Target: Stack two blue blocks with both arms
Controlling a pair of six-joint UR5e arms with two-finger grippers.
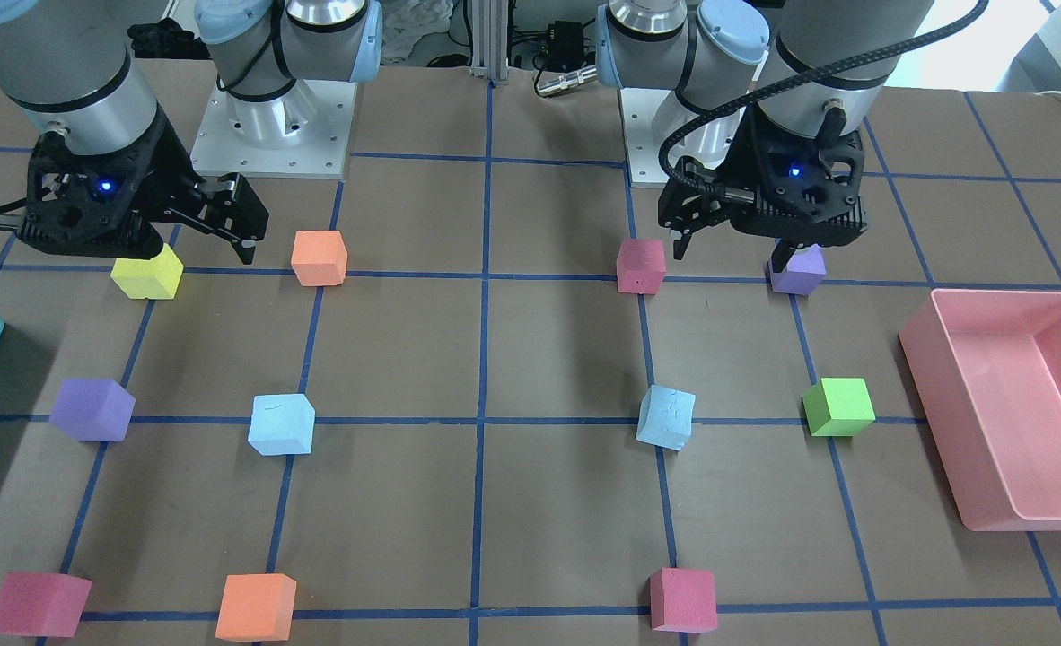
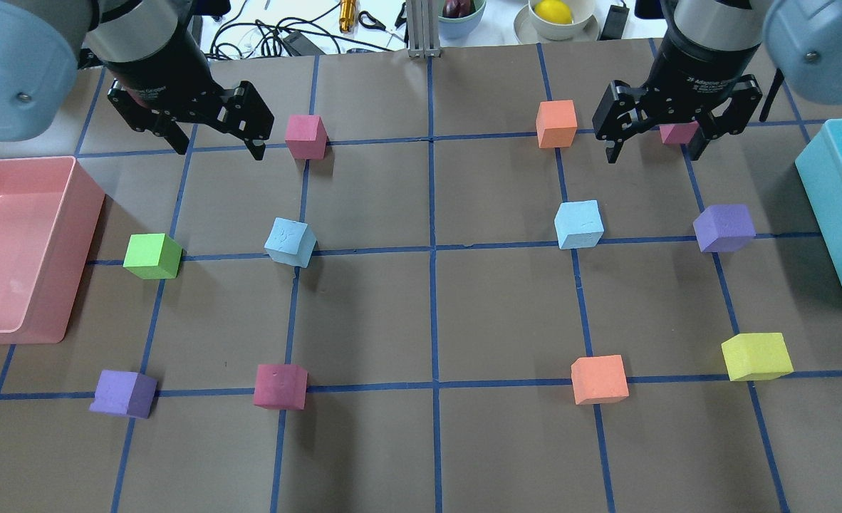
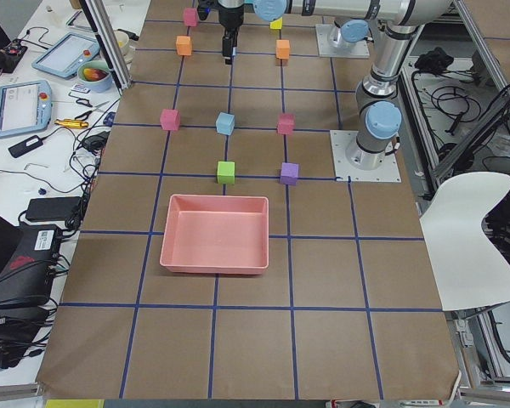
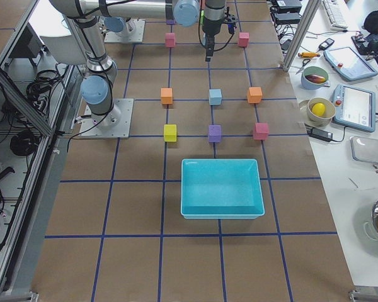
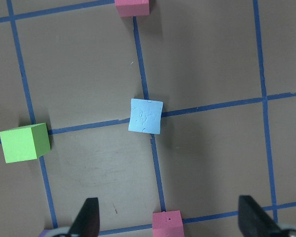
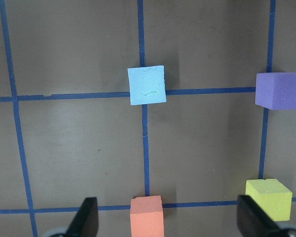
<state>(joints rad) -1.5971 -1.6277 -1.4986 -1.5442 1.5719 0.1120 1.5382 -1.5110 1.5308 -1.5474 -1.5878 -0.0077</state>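
Left gripper [image 2: 219, 150] and right gripper [image 2: 657, 153] gape empty. Unaligned jaws might spin the skewed blue block [image 2: 290, 242] near the green cube [image 2: 152, 256].

1. Left blue block [image 2: 290, 242]: bare table on every side; closest neighbour is the green cube [image 2: 152, 256], well apart, with the pink bin [image 2: 79, 271] beyond it
2. Right blue block [image 2: 579, 224]: likewise free all round; purple cube [image 2: 724, 228] well apart, toward the teal bin [image 2: 838, 214]
3. Lane between the two blocks: bare brown table [image 2: 364, 313], crossed by blue tape lines [image 2: 432, 214]
4. Left gripper [image 2: 218, 149]: hangs high, jaws spread wide; crimson cube [image 2: 280, 386] shows between its fingers in the wrist view
5. Right gripper [image 2: 656, 153]: same stance; orange cube [image 2: 599, 379] between its fingers, yellow cube [image 2: 756, 356] off to one side
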